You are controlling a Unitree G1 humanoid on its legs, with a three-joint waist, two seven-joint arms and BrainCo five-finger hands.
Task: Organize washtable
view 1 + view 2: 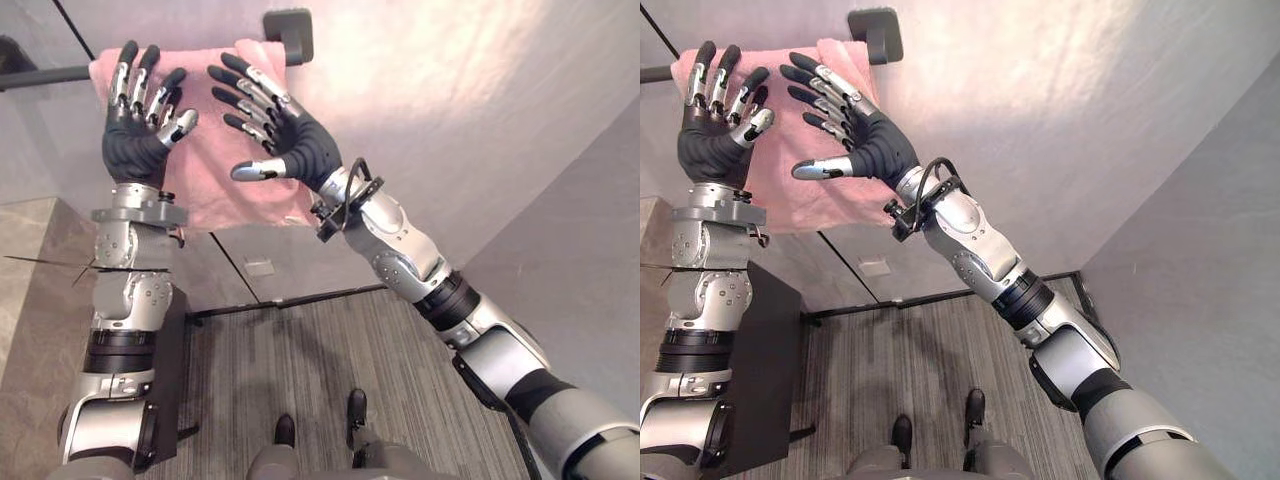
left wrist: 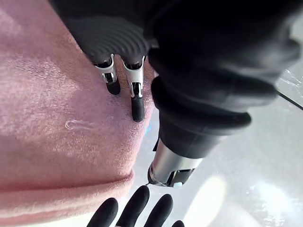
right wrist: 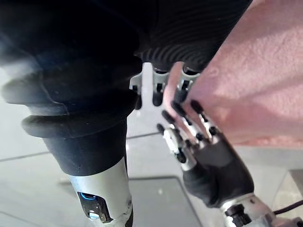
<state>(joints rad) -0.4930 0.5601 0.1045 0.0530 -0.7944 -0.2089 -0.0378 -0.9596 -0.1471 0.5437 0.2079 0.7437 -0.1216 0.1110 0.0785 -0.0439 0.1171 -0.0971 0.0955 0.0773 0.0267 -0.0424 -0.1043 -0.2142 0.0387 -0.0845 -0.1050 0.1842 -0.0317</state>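
Note:
A pink towel [image 1: 220, 180] hangs over a dark bar [image 1: 40, 76] on the wall, next to the bar's black bracket [image 1: 288, 35]. My left hand [image 1: 138, 140] is raised in front of the towel's left part, palm to the cloth, fingers straight and spread. My right hand [image 1: 300, 148] is held up at the towel's right part, fingers spread and the thumb sticking out below. Neither hand has cloth in it. In the left wrist view my left fingers [image 2: 137, 101] lie close over the pink cloth [image 2: 57, 118]. The right wrist view has the left hand [image 3: 215, 168] below the towel [image 3: 251, 80].
A black cabinet [image 1: 170, 370] stands against the wall at lower left, beside a stone countertop [image 1: 30, 300]. A wall socket [image 1: 260, 267] sits low under the towel. Grey striped floor [image 1: 300, 370] lies below, and a grey side wall [image 1: 580, 260] closes the right.

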